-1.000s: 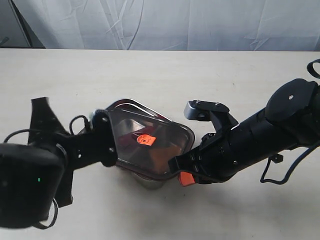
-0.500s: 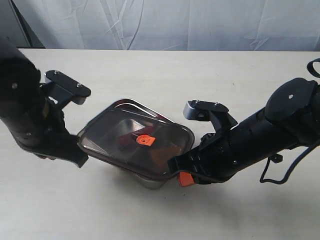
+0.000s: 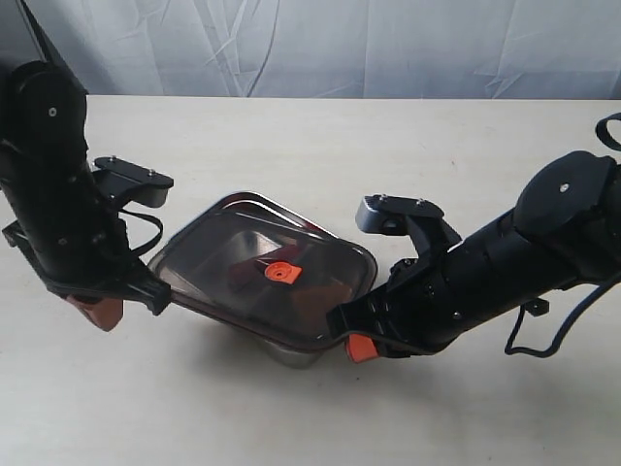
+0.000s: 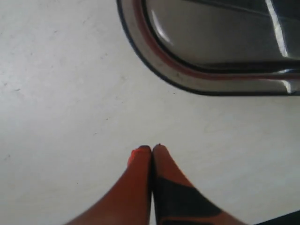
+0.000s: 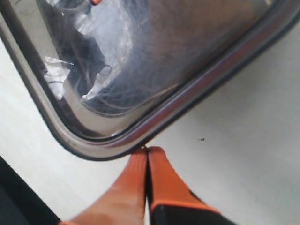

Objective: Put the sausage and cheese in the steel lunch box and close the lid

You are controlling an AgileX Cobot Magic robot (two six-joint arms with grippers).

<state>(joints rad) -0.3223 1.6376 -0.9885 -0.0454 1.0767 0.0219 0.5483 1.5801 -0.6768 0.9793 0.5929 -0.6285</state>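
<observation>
The dark tinted lid (image 3: 233, 267) with its orange valve (image 3: 282, 272) lies askew on the steel lunch box (image 3: 289, 353), overhanging it to the left. Only the box's far rim and near wall show. The sausage and the cheese are hidden. My right gripper (image 3: 361, 347) is shut, its orange tips touching the lid's near right corner; in the right wrist view the right gripper (image 5: 147, 150) meets the rim of the lid (image 5: 140, 70). My left gripper (image 3: 97, 313) is shut and empty, left of the lid, and the left gripper (image 4: 151, 147) hangs over bare table apart from the lid (image 4: 211, 47).
The pale table (image 3: 320, 146) carries nothing else in view. A white cloth backdrop (image 3: 340, 49) hangs behind its far edge. My two dark arms flank the box on either side.
My left arm has stayed by the lid's left edge, sinking a little and turning its gripper to point nearly straight down. The lid and my right arm have stayed put.
</observation>
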